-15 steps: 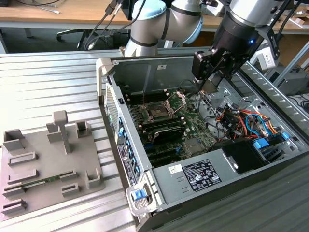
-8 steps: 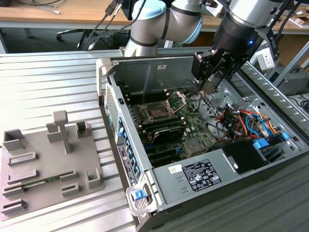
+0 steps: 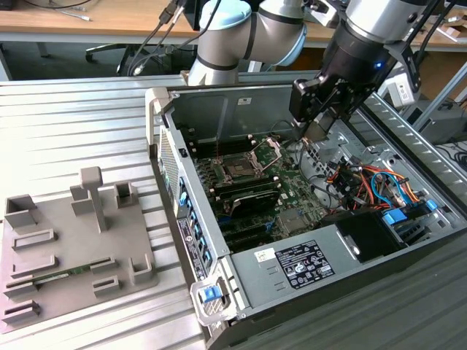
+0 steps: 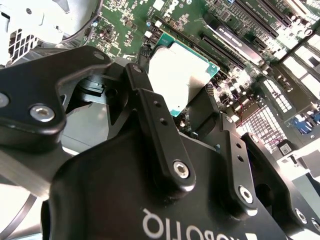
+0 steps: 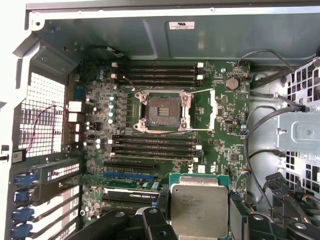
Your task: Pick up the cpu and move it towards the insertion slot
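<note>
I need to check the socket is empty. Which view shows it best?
The first wrist view: the socket faces the camera, open, its dark bed bare. The exterior view shows it smaller, at a slant.

Silver arm [image 3: 241, 36] — black screwed jaws

Materials and finishes. The cpu [image 5: 199, 206] is capped in dull, brushed silvery metal with a thin green board rim. The gripper [image 4: 187, 107] gripping it is built of matt black metal links joined by bright steel screws. The insertion slot [image 5: 163, 111] is framed in polished silver metal on glossy green circuit board. The surrounding computer case [image 3: 211, 109] is made of matt grey sheet metal. Beside the case, the worktop [image 3: 73, 131] is formed of ribbed, satin aluminium.
</note>
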You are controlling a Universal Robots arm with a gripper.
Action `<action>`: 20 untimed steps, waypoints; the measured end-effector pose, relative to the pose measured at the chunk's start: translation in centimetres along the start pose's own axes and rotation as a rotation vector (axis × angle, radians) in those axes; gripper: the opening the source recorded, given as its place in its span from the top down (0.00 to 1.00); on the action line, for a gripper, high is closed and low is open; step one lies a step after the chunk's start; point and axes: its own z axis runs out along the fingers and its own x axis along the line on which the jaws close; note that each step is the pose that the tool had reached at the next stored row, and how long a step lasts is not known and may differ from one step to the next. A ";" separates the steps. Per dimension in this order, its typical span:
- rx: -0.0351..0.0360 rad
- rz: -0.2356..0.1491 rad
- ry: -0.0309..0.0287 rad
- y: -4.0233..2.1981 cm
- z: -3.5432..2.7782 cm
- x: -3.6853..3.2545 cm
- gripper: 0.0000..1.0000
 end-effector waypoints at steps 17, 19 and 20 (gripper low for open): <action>-0.0001 0.000 0.0000 -0.02 0.34 0.00 0.45; 0.0000 0.000 0.0000 -0.02 0.37 0.00 0.45; -0.0001 0.000 0.0000 -0.02 0.39 0.00 0.45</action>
